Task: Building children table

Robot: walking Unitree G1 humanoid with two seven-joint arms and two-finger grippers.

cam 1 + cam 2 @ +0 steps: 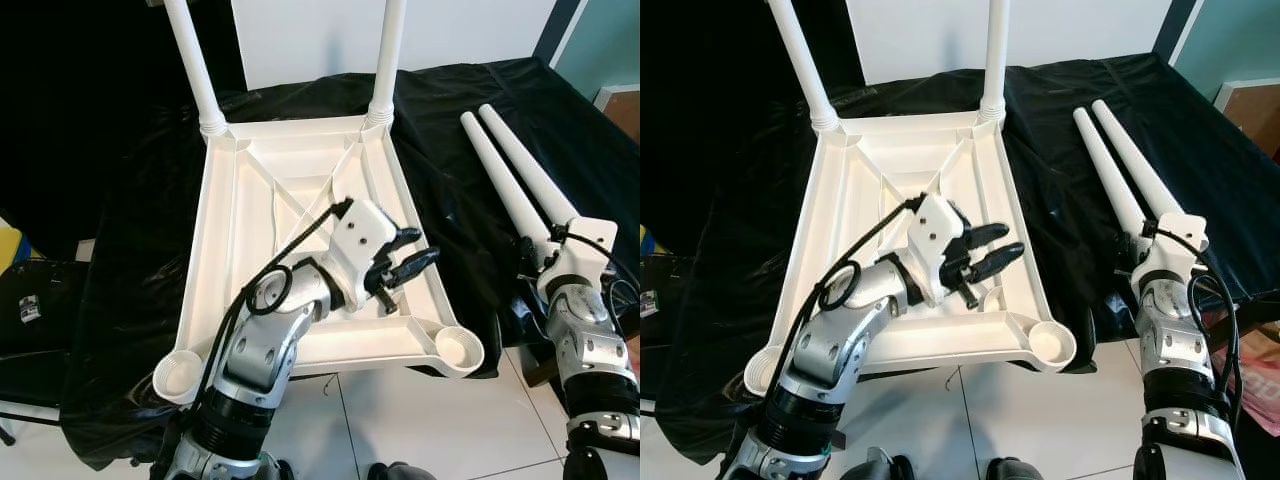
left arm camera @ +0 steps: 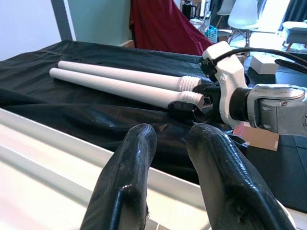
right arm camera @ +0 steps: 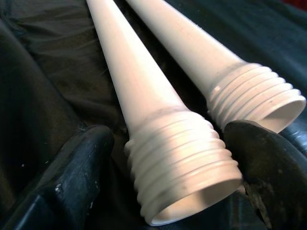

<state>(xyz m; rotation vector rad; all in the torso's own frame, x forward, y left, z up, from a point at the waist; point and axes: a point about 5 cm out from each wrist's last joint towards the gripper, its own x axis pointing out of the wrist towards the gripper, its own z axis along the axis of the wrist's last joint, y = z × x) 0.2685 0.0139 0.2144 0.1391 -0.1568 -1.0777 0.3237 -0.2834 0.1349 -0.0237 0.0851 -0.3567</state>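
Right wrist view shows my right end effector (image 3: 168, 182) open, its fingers either side of the threaded end of one loose leg (image 3: 158, 120); they aren't closed on it. My left end effector (image 1: 410, 262), slightly parted and empty, hovers over the upturned tabletop (image 1: 240, 200) on the black-draped surface (image 1: 460, 110).

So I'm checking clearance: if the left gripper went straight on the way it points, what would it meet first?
Probably the right gripper or the threaded ends of the two loose legs by it; the way there passes over the tabletop's raised side rim and black cloth. Depth is unclear.
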